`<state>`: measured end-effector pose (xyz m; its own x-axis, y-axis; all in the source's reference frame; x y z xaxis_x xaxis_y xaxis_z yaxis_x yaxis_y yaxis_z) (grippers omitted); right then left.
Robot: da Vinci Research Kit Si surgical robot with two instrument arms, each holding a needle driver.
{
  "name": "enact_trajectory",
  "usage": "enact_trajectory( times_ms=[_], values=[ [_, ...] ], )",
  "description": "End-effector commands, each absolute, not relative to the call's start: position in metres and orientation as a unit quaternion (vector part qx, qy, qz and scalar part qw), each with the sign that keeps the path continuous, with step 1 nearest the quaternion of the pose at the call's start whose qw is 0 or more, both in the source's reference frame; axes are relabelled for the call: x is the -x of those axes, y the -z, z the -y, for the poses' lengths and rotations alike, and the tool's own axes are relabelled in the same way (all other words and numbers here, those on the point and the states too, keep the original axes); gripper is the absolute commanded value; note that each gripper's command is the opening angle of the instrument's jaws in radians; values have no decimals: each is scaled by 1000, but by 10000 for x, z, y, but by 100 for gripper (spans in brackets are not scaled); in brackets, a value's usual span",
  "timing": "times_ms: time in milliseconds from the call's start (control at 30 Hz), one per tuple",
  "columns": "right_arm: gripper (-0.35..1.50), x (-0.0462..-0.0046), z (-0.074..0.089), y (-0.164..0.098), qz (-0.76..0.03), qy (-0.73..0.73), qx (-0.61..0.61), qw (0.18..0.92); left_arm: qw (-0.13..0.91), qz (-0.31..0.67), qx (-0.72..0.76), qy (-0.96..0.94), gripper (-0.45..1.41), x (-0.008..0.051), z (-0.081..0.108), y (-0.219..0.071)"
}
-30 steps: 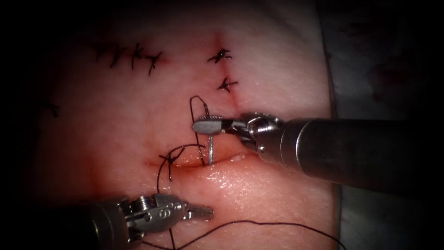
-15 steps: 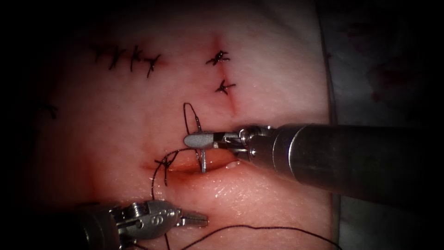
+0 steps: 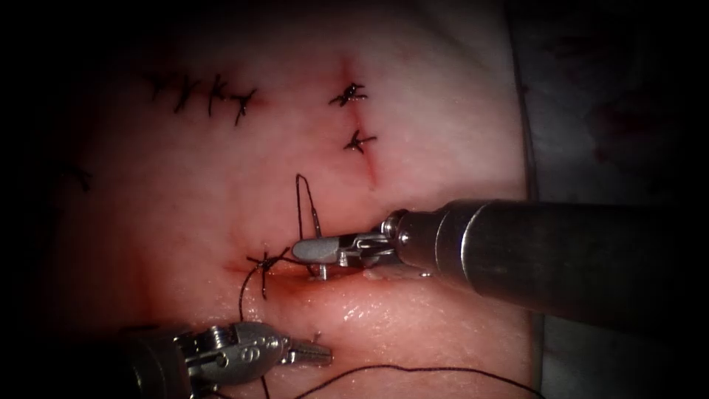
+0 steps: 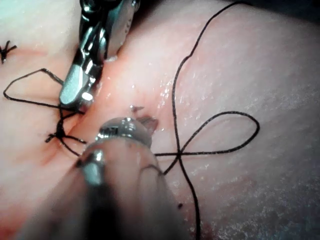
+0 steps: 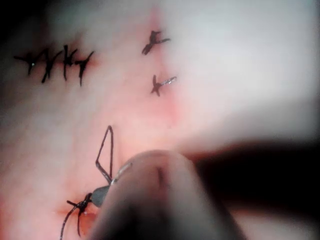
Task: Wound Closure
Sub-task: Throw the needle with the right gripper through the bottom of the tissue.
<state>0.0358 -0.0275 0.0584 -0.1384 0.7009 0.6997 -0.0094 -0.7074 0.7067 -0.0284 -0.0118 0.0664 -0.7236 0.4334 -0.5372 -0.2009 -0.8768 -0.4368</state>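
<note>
The tissue [image 3: 443, 133] has a cut [image 3: 354, 272] running across the endoscope view, with a knotted stitch [image 3: 266, 260] at its left end. My right tool [image 3: 314, 249] lies low over the cut, shut on the curved needle [image 3: 316, 222] near its tail. The needle's body goes down into the near edge of the cut. A small metal point [image 3: 317, 337] shows on the near side beside my left tool [image 3: 321, 357], which is shut and holds nothing. Dark thread [image 3: 301, 193] loops from the needle's tail to the stitch. In the left wrist view the right tool [image 4: 75, 92] and the left tool [image 4: 147, 122] stand close together.
Finished stitches sit in a row at the upper left [image 3: 210, 92] and as two knots [image 3: 353, 92] on a second closed cut. Slack thread [image 3: 413, 369] trails over the near tissue and crosses itself [image 4: 177, 155]. A pale cloth [image 3: 591, 111] borders the tissue at the right.
My right tool has dropped toward the cut and shifted left, driving the needle into the near edge; less of the needle shows. The left tool slid slightly left.
</note>
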Motion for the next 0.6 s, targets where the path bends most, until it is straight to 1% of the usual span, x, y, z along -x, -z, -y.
enact_trajectory(
  times_ms=[33,200,267,300,333,367,400,433,467,500,533,567,600],
  values=[
    [-35,-371,282,-579,-283,-692,-615,253,173,177,329,-911,-38,289,118,-670],
    [-35,-374,294,-566,-276,-677,-631,259,174,177,328,-911,-38,287,114,-669],
    [-35,-372,287,-568,-297,-680,-626,241,174,177,328,-912,-38,286,114,-667],
    [19,-369,278,-573,-329,-680,-611,237,174,177,328,-912,-38,285,115,-666],
    [32,-365,271,-576,-345,-682,-596,248,174,177,328,-912,-38,285,115,-666],
    [57,-359,261,-582,-361,-683,-578,261,174,177,328,-912,-38,284,116,-665],
    [67,-354,253,-586,-381,-683,-558,278,173,177,328,-912,-38,283,116,-665],
    [91,-348,243,-592,-394,-692,-535,282,172,178,328,-912,-38,281,117,-664],
    [98,-343,237,-595,-414,-690,-510,305,172,178,328,-912,-38,280,117,-664],
    [103,-340,233,-598,-419,-692,-499,311,172,177,328,-912,-38,279,118,-664],
    [108,-334,226,-603,-434,-688,-471,341,171,177,328,-912,-38,278,119,-663],
    [109,-332,224,-605,-435,-689,-463,349,171,177,328,-912,-38,277,119,-663],
    [109,-328,220,-608,-447,-680,-434,387,171,177,328,-912,-38,277,120,-662]
  ],
)
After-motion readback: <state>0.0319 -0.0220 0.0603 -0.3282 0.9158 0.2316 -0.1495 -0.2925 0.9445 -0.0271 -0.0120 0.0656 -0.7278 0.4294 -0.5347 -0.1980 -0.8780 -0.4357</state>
